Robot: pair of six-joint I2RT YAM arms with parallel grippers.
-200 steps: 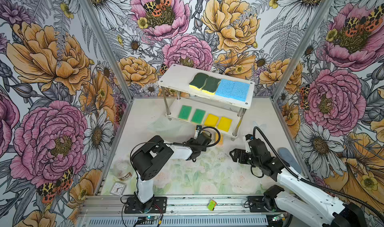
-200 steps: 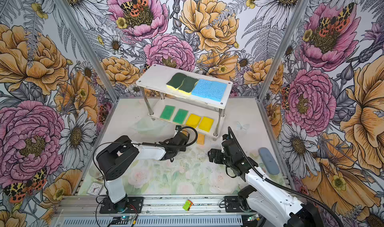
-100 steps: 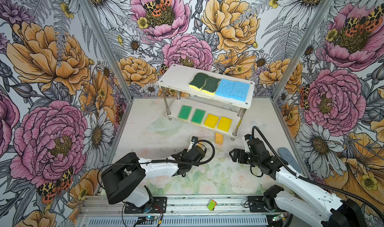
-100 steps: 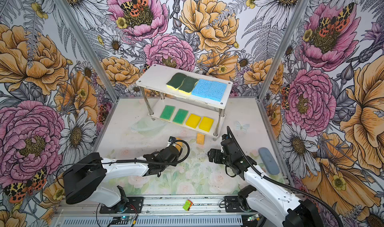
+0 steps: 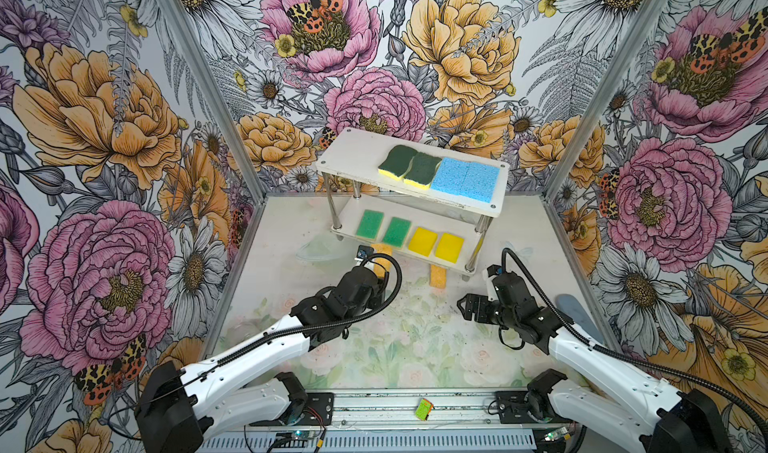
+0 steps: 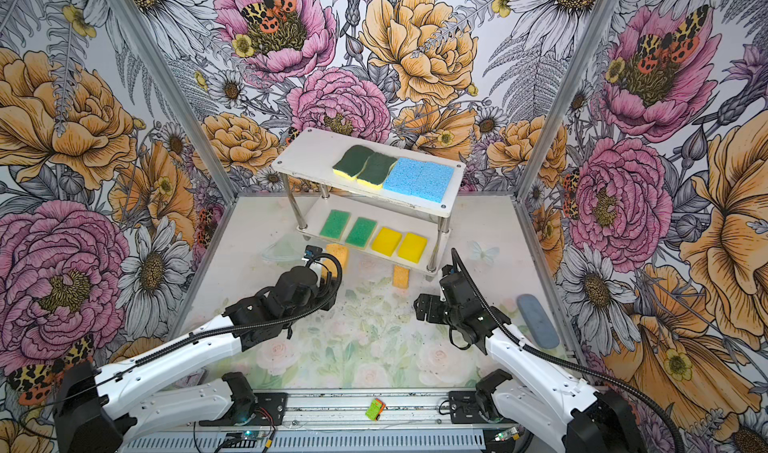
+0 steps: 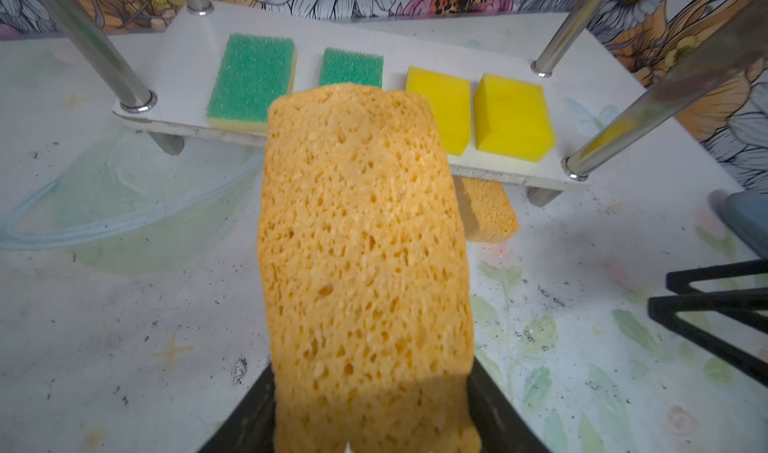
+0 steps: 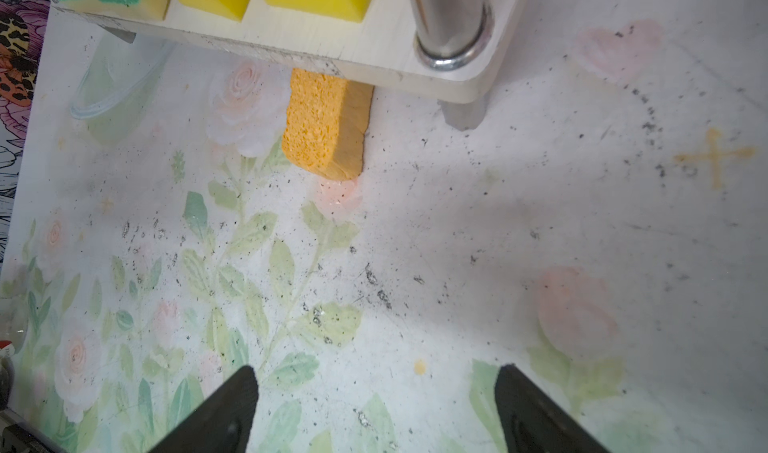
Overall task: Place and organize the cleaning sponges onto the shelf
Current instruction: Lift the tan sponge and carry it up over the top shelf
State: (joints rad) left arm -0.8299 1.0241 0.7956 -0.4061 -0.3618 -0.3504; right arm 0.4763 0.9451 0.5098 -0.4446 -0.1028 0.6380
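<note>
Now left end effector (image 5: 376, 269), gripping orange sponge (image 7: 365, 264), is back at shelf (image 5: 353, 156) front, frame centre; placement next. Meanwhile spare sponge (image 5: 438, 278) pokes from under shelf; right end effector (image 8: 374, 374) wide, empty.

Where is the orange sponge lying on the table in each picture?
Top view: loose sponge just in front of the shelf.
Top view: loose sponge, same spot.
Left wrist: loose sponge peeks out beside the held sponge, under the shelf's edge.
Right wrist: loose sponge pokes from under the shelf.
Landmark: yellow sponges just behind it.
</note>
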